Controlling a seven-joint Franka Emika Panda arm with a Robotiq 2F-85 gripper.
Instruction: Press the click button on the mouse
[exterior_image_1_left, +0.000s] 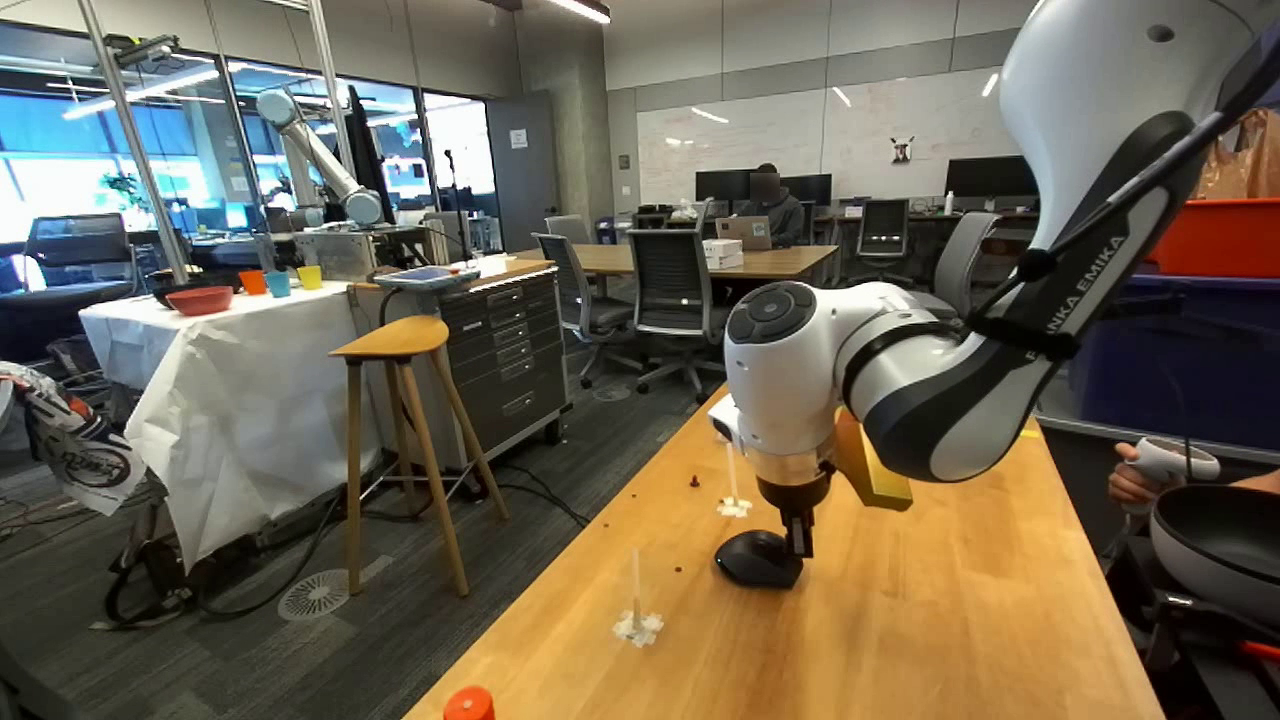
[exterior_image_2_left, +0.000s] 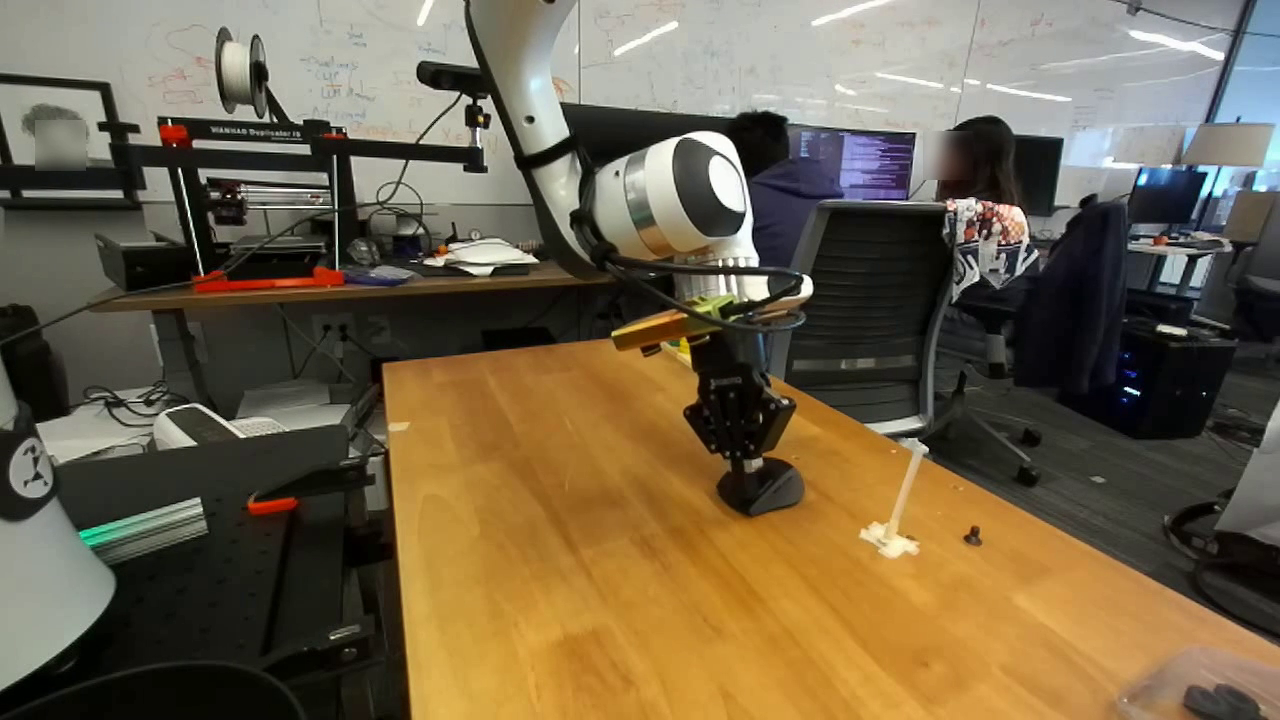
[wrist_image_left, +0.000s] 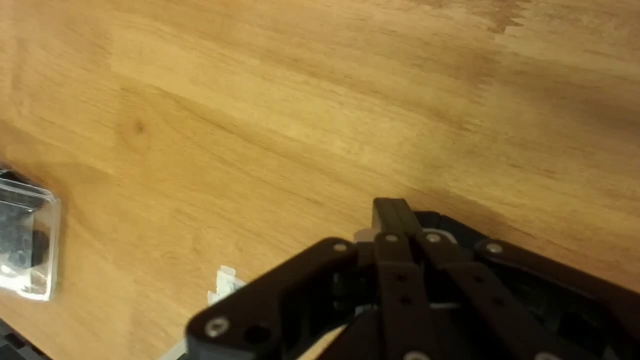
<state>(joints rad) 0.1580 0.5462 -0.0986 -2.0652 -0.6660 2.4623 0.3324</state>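
Note:
The black mouse (exterior_image_1_left: 755, 562) lies flat on the wooden table in both exterior views; it also shows under the fingers in an exterior view (exterior_image_2_left: 770, 488). My gripper (exterior_image_1_left: 801, 548) points down at a tilt at one end of the mouse, its tips at or very close to the shell; it shows there too in an exterior view (exterior_image_2_left: 745, 466). In the wrist view the two fingertips (wrist_image_left: 392, 202) are pressed together with nothing between them. Only a dark edge of the mouse (wrist_image_left: 462, 232) shows beside them; the rest is hidden. I cannot tell whether a button is pressed down.
Thin white sticks on taped bases stand on the table, a nearer one (exterior_image_1_left: 637, 622) and a farther one (exterior_image_1_left: 733, 505). A small dark screw (exterior_image_2_left: 972, 537) lies beyond. An orange cap (exterior_image_1_left: 469, 704) stands near the table edge. A clear plastic package (wrist_image_left: 30, 245) lies farther off.

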